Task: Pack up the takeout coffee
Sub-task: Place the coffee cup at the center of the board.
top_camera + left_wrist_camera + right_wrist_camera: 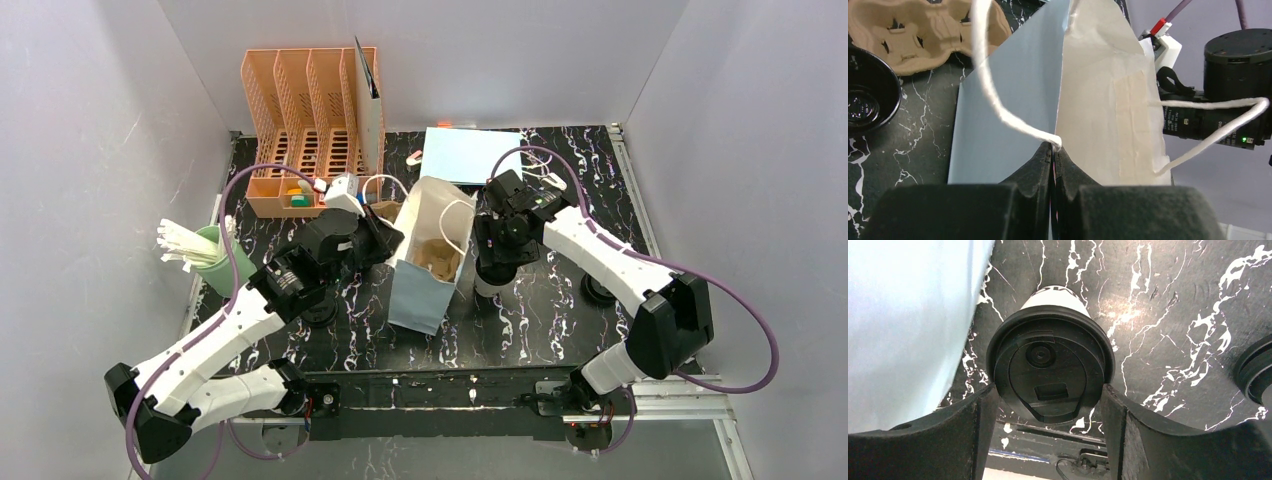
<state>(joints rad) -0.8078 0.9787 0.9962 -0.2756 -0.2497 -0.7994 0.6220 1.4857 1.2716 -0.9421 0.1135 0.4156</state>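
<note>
The left tool [1053, 155] is pinched fully closed on the rim of the paper bag [1013, 100], right where the white handle [993, 90] meets the paper. That grip should hold the mouth open and the bag upright while the cup goes in, so it is best left unmoved. The pulp carrier [923, 35] lies on the surface [923, 130] beyond this tool and to its left. A black round piece [868, 95] sits nearer on the same side, and both are clear of the bag.

The bag's pale wall stands just left of the right tool [1050, 405]. That tool's jaws are wide, with a pad against each side of the lid of the coffee cup [1050, 370]. No gap shows, so I take it as a grip. The cup stands upright on the surface directly under the tool.

The step looks like lifting and bagging. The cup should rise straight until its base clears the bag's rim, then cross left and go down inside with the lid level. The loose handle loop and the near wall are the edges to avoid. Another black round piece sits well off to the tool's right, leaving open room there.
</note>
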